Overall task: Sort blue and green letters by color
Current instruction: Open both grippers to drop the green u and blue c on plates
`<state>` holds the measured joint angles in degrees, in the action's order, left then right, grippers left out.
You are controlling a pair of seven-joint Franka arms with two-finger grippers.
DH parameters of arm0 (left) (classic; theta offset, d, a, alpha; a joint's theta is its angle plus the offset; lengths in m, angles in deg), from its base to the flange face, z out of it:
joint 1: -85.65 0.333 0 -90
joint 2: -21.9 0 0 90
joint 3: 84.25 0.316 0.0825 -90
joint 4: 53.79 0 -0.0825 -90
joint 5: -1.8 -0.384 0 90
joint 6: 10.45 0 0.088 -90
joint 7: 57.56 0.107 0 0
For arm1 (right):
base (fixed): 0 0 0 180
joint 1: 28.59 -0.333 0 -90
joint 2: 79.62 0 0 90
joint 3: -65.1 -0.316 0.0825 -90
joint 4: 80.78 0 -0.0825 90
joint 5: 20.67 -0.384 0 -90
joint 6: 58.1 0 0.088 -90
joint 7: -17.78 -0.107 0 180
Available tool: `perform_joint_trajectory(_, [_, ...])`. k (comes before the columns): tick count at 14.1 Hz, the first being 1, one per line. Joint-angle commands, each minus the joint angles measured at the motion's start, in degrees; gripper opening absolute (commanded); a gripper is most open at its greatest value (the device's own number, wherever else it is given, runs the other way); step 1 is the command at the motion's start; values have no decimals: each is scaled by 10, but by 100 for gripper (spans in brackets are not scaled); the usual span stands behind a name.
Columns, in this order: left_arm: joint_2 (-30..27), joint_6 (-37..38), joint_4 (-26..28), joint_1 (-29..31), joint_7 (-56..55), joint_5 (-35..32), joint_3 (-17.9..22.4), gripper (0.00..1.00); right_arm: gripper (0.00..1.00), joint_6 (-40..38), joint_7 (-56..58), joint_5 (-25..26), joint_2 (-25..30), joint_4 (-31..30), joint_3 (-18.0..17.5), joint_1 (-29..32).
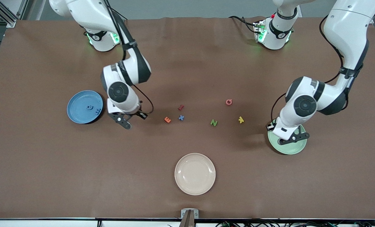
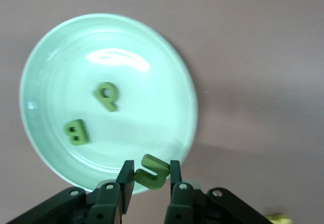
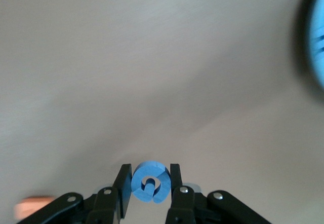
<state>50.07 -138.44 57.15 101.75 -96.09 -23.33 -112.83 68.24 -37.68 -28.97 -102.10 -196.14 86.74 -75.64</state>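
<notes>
The left gripper (image 2: 149, 176) was closed on a green letter (image 2: 151, 172) above the rim of the green plate (image 2: 167, 57), where two green letters lay. The right gripper (image 3: 148, 183) pinched a blue G (image 3: 150, 182) over the table beside the blue plate (image 1: 77, 108). A blue X (image 1: 181, 118) and a green N (image 1: 214, 122) lay mid-table.

Two blue letters (image 1: 93, 108) lie flat on a blue plate at the middle left of the front view. A blue X (image 1: 181, 118) lies flat on the table just left of centre. A green N (image 1: 214, 122) lies flat right of centre. In the right wrist view a blue G (image 3: 150, 182) sits pinched at the bottom centre. In the left wrist view a green S (image 2: 152, 172) is pinched at the bottom centre, while a green B (image 2: 76, 132) and a green P (image 2: 107, 96) lie flat on a pale green plate.
</notes>
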Motion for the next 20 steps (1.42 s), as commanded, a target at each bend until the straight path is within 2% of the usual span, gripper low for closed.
perform_joint_trajectory(1, [-6, 1, 22, 31, 40, -4, -8, 4, 0, 24, 36, 43, 99, -111, 3, 14])
perform_joint_trajectory(3, [-1, 1, 27, 35, 40, -4, -8, 14, 0, 24, 92, 45, 138, -150, 3, 48])
perform_joint_trajectory(4, [1, 1, 27, 35, 40, -4, -7, 33, 0, 24, 129, 45, 154, -169, 3, 69])
perform_joint_trajectory(6, [-1, 3, 24, 35, 33, -4, -8, 100, 0, 26, 222, 45, 187, -202, 3, 127])
perform_joint_trajectory(8, [-7, 8, 17, 30, 32, -4, -13, 100, 0, 32, 318, 50, 205, -228, 4, 189])
perform_joint_trajectory(11, [-8, 10, 1, 29, 30, -3, -44, 100, 2, 59, 415, 52, 210, -260, 3, 266])
perform_joint_trajectory(12, [-7, 9, -7, 29, 29, -2, -54, 100, 13, 72, 425, 52, 210, -270, 3, 278])
perform_joint_trajectory(13, [-7, 9, -11, 28, 25, -1, -67, 100, 46, 73, 427, 52, 209, -272, 3, 284])
perform_joint_trajectory(14, [-5, 9, -15, 25, 7, 8, -83, 100, 86, 73, 427, 52, 208, -271, 3, 290])
perform_joint_trajectory(15, [1, 9, -22, 20, -21, 16, -98, 100, 100, 73, 427, 52, 208, -271, 3, 291])
perform_joint_trajectory(16, [16, 5, -25, 4, -53, 17, -110, 100, 100, 70, 426, 52, 208, -271, 3, 291])
perform_joint_trajectory(20, [54, -5, -49, -98, -189, 10, -109, 100, 100, 68, 406, 48, 212, -262, -4, 267])
